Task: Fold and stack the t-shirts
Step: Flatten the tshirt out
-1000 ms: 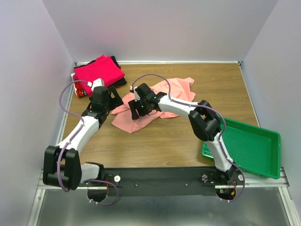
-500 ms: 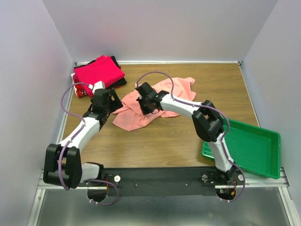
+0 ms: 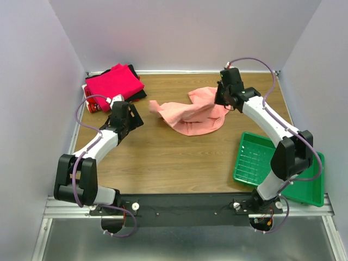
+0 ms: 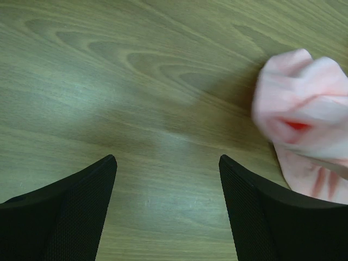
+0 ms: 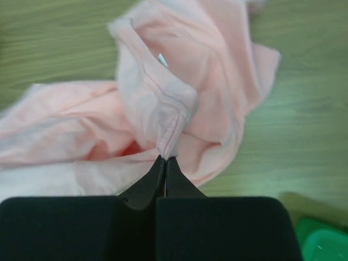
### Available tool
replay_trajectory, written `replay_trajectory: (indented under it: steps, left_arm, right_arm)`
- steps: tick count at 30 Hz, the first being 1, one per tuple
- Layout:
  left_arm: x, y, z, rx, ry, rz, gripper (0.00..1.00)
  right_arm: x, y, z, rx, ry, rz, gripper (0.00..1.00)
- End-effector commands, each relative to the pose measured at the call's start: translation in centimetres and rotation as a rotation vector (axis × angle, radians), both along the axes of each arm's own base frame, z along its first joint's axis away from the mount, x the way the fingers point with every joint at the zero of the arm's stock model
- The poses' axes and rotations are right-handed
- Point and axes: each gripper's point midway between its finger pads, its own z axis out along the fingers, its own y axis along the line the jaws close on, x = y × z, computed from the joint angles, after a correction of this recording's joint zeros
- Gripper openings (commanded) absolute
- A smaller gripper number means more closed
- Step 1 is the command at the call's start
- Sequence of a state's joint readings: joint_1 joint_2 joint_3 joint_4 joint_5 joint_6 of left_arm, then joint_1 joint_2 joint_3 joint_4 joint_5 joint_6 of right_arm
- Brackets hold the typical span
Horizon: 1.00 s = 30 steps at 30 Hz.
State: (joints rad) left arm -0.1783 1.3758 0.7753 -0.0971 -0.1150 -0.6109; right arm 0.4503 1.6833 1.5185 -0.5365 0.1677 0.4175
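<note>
A crumpled salmon-pink t-shirt (image 3: pixel 193 114) lies mid-table toward the back, one corner trailing left (image 4: pixel 304 109). My right gripper (image 3: pixel 224 100) is shut on a hemmed fold of that shirt (image 5: pixel 163 109), lifting it at the shirt's right end; a small white label (image 5: pixel 162 58) shows near the fold. My left gripper (image 3: pixel 132 115) hangs open over bare wood (image 4: pixel 168 163), left of the pink shirt and not touching it. A pile of folded t-shirts, magenta on top (image 3: pixel 114 82) with red and black beneath, sits in the back left corner.
A green plastic tray (image 3: pixel 304 174) sits at the front right, partly under the right arm. White walls close in the table on the left, back and right. The wooden tabletop (image 3: pixel 163 163) runs to the metal rail at the front.
The right gripper closed on the pink shirt and swung far right and back, dragging the shirt with it. The left gripper stayed near the same spot, its jaws slightly narrower.
</note>
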Motion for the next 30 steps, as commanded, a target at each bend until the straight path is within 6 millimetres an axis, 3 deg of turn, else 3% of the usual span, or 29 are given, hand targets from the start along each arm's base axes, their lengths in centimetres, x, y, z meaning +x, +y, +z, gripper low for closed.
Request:
replay_trajectory:
  steps: [1, 8, 11, 14, 19, 22, 30]
  left_arm:
    - [0.3, -0.1, -0.2, -0.009, 0.020, 0.004, 0.83]
    - [1.2, -1.1, 0.3, -0.045, -0.002, -0.025, 0.83]
    - [1.8, -2.2, 1.1, -0.074, -0.018, -0.062, 0.81]
    - [1.7, -3.8, 1.2, -0.100, -0.026, -0.136, 0.79]
    - [-0.5, -6.8, -1.3, -0.121, 0.063, -0.255, 0.71]
    - [-1.2, -6.9, -2.3, -0.075, 0.121, -0.270, 0.65]
    - [-3.4, -8.2, -6.3, -0.008, 0.291, -0.360, 0.60]
  right_arm:
    - [-2.2, -5.5, -6.9, -0.176, 0.163, -0.101, 0.00]
    - [-4.1, -5.8, -12.7, -0.202, 0.308, -0.103, 0.01]
    - [-4.6, -5.8, -13.7, -0.195, 0.336, -0.111, 0.00]
    - [-4.8, -5.8, -13.8, -0.188, 0.338, -0.113, 0.00]
    - [-4.5, -5.4, -13.8, -0.175, 0.337, -0.107, 0.00]
    - [-4.5, -5.4, -13.6, -0.168, 0.335, -0.111, 0.00]
    - [-4.8, -5.3, -13.7, -0.153, 0.339, -0.120, 0.01]
